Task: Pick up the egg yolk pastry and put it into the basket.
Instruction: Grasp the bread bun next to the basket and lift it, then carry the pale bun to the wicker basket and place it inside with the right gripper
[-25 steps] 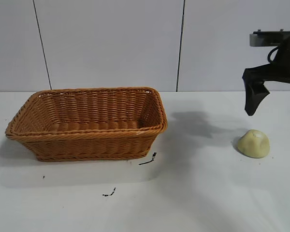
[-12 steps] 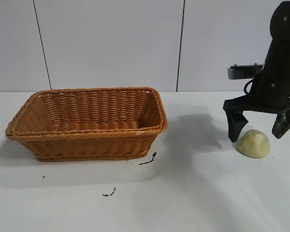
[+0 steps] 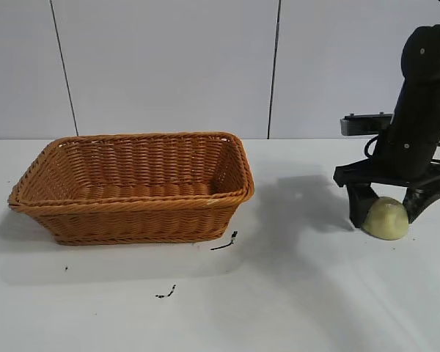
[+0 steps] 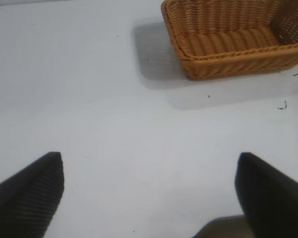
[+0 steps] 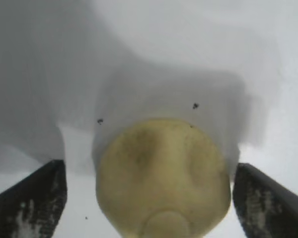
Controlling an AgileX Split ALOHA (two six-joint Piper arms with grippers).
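The egg yolk pastry point(image 3: 386, 218), a pale yellow dome, lies on the white table at the right. My right gripper point(image 3: 386, 217) is lowered over it, with one black finger on each side. In the right wrist view the pastry point(image 5: 161, 178) fills the space between the fingers, with narrow strips of table showing on both sides; the gripper point(image 5: 149, 168) is open around it. The orange-brown wicker basket point(image 3: 132, 199) stands at the left, with nothing in it. My left gripper point(image 4: 149, 156) is out of the exterior view and hangs open above bare table, the basket point(image 4: 228, 52) far ahead of it.
Small black scraps point(image 3: 225, 242) lie on the table in front of the basket and nearer the front edge point(image 3: 166, 293). Bare white table stretches between the basket and the pastry. A pale panelled wall runs behind.
My right arm has come down from above the pastry until its fingers straddle it, and the fingers have narrowed toward its sides. Pastry and basket have not moved.
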